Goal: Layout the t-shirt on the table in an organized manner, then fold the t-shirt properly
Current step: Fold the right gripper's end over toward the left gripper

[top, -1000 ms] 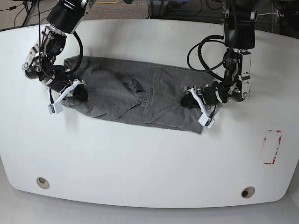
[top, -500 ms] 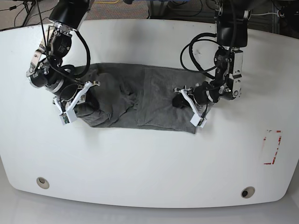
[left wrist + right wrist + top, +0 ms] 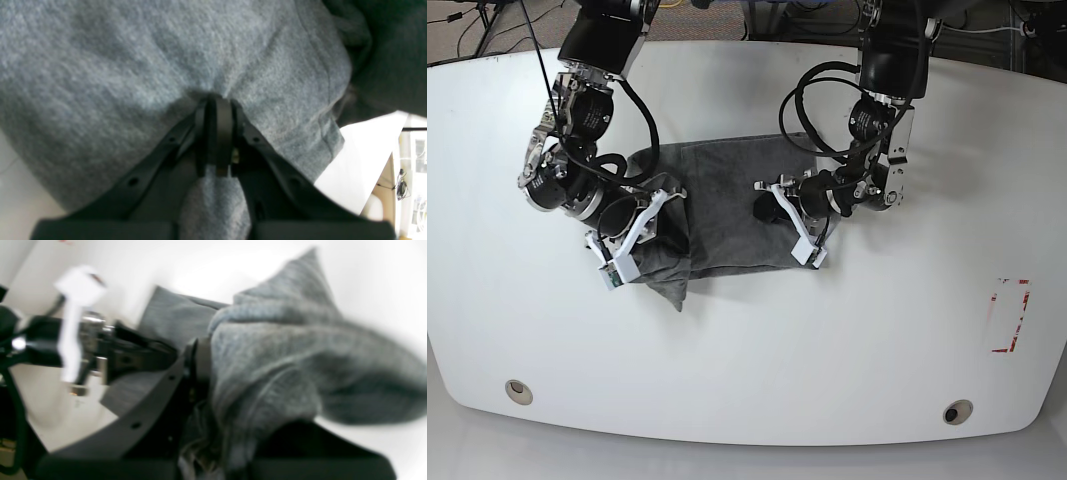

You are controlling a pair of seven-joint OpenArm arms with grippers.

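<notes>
You are in the middle of a fold, not the layout: the t-shirt (image 3: 727,205) lies bunched into a compact grey block near the middle of the surface (image 3: 847,350), with both arms drawn in close on either side of it. Your left gripper (image 3: 215,110) is clamped shut on a pinch of the grey cloth, the fabric puckering right at its tips in the left wrist view; in the base view it sits at the block's right edge (image 3: 779,205). Your right gripper (image 3: 196,356) is likewise closed on the t-shirt, a thick wad of cloth draped over it, though that view is blurred; from above it holds the left edge (image 3: 642,215), where a loose corner pokes out toward the front. The cloth between the two grips lies fairly smooth, but it is rumpled at your right gripper, so I judge the fold is not yet neat. Next you need to set both held edges down squarely on the block, keeping the layers aligned, and only then let go; releasing early would likely let the wad spring open
</notes>
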